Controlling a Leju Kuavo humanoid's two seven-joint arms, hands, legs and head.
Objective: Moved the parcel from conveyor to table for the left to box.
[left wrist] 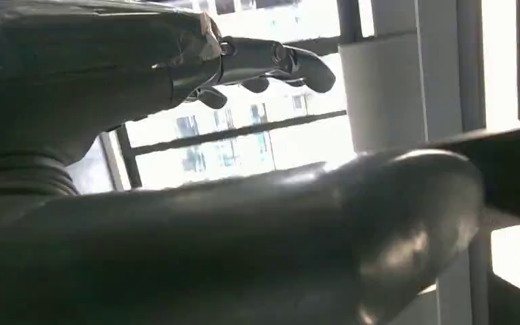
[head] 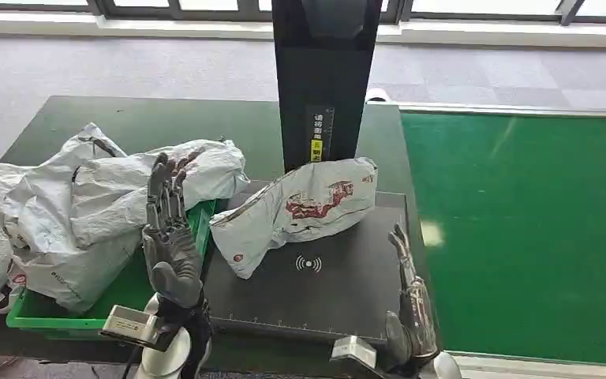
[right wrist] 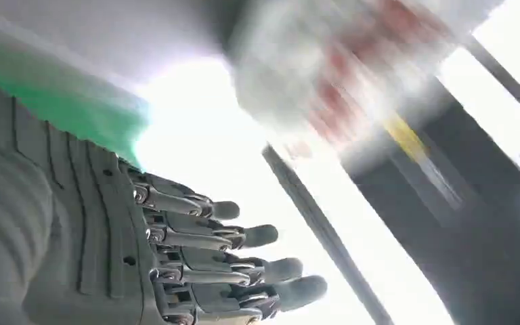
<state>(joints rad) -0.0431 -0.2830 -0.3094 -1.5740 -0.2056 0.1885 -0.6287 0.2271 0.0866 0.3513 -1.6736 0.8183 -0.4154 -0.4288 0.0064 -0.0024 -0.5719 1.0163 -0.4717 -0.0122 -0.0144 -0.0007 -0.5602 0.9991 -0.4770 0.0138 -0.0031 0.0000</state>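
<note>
Both the left hand [head: 171, 245] and the right hand [head: 412, 304] have their fingers apart and hold nothing, the parcel [head: 296, 209] lies at the back of the black surface [head: 316, 296], and it could slip off if nudged; its underside is hidden.

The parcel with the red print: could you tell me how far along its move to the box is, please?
Done: the parcel lies on the black scanning pad, off the green conveyor. In hand: nothing; the right hand is beside the pad and the left hand is raised, both with fingers spread. Left: the left hand must take the parcel to the green bin of bagged parcels.
</note>
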